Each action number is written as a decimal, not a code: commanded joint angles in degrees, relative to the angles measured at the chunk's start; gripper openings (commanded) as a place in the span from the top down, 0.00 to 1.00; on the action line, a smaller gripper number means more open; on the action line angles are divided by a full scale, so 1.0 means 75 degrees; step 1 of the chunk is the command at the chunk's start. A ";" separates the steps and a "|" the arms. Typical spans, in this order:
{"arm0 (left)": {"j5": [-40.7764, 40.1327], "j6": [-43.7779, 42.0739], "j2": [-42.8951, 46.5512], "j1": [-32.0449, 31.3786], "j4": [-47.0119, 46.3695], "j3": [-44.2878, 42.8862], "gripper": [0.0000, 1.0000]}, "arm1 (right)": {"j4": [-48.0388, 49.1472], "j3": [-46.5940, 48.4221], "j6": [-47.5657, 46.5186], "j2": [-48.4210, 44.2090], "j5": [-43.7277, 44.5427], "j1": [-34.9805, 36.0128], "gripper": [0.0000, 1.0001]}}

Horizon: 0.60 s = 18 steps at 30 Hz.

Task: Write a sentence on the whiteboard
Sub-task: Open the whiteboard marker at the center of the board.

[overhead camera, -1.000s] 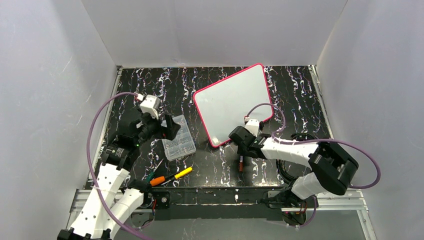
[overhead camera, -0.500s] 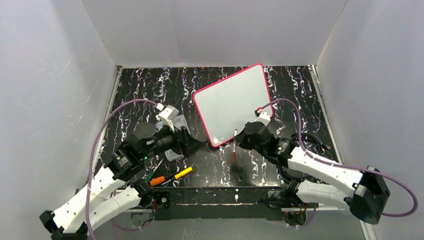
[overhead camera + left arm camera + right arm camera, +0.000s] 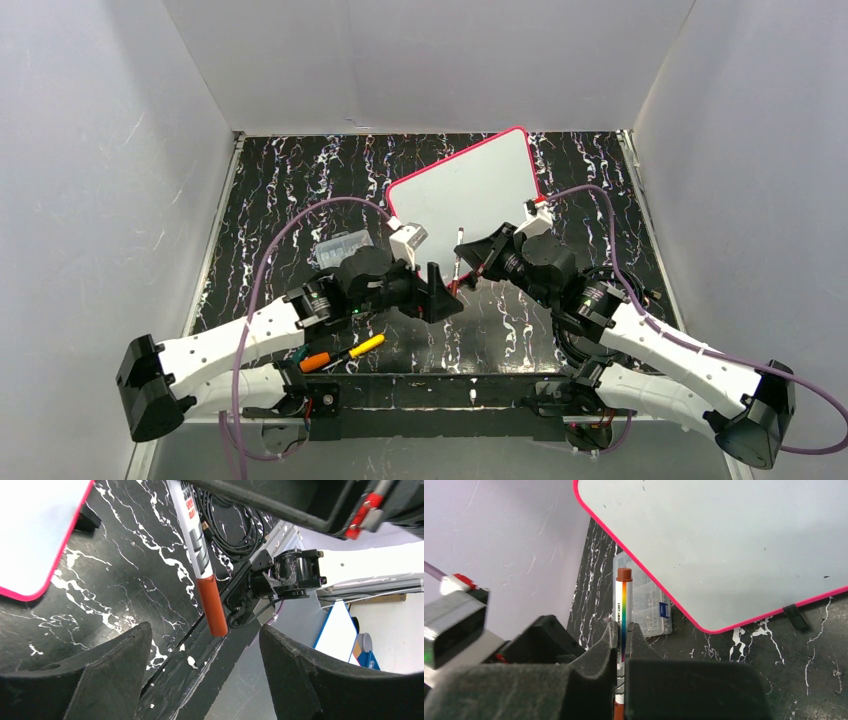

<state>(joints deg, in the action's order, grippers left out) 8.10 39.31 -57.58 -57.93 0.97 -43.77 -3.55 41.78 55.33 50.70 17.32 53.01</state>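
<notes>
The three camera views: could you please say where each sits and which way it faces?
Top external: above and behind the bases, looking down at the table; left arm, right arm and whiteboard show.
Left wrist: on the left arm, facing the marker past its open left gripper.
Right wrist: on the right arm, facing the whiteboard over the right gripper, shut on the marker.
Shared: both wrist views show the marker and a whiteboard corner.

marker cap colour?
The marker has a brownish-red cap; it shows best in the left wrist view.
</notes>
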 commanded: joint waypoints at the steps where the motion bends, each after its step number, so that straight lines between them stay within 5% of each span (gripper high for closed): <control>1: -0.0287 0.0077 -0.0378 -0.0292 -0.0447 -0.0366 0.28 | 0.0403 0.0281 0.0049 -0.0148 -0.0106 0.0033 0.99; 5: -0.0442 0.0033 -0.0581 -0.0367 -0.0470 -0.0426 0.45 | 0.0630 0.0154 0.0170 -0.0239 -0.0172 0.0033 0.99; 12: -0.0522 -0.0279 -0.0574 -0.0373 -0.0389 -0.0596 1.00 | 0.0490 0.0029 0.0216 -0.0425 -0.0140 0.0032 0.99; 14: -0.0497 -0.0425 -0.0498 -0.0373 -0.0243 -0.0615 1.00 | 0.0380 -0.0012 0.0189 -0.0490 -0.0102 0.0033 0.95; 18: -0.0204 -0.1084 -0.0205 -0.0346 0.0479 -0.0673 1.00 | -0.0374 0.0114 -0.0096 -0.0679 0.0154 0.0033 0.70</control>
<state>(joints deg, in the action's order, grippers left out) 5.45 37.19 -62.19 -60.55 0.19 -46.02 -2.17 41.67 55.86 47.44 16.93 52.97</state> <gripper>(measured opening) 0.119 0.192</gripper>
